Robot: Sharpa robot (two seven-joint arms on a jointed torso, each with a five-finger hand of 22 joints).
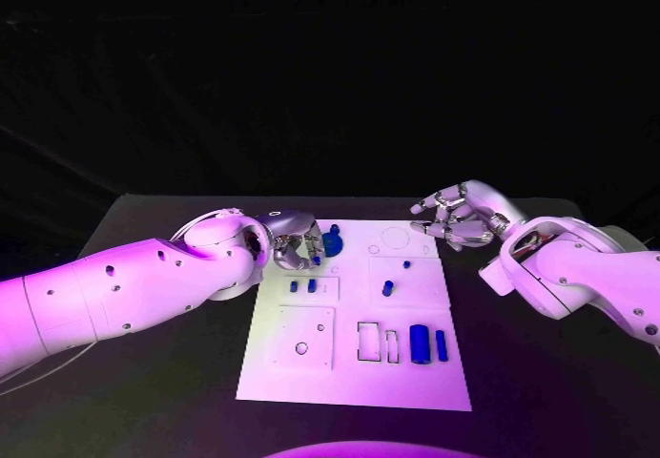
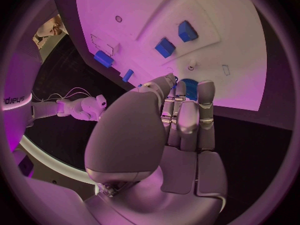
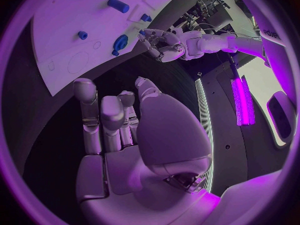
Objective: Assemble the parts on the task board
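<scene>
Near blue gear (image 1: 332,242), left hand (image 1: 292,240)

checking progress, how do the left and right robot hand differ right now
The left robot hand is over the task board, fingers at a round blue part; the right robot hand is off the board's far right corner, holding nothing, fingers loosely curled. Both are silver.

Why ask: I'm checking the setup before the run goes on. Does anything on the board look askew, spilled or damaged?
Nothing stands out. The white task board lies flat and looks whole, the small blue parts sit on it in order, and the left hand is at the round blue gear-like part at the board's far edge.
</scene>
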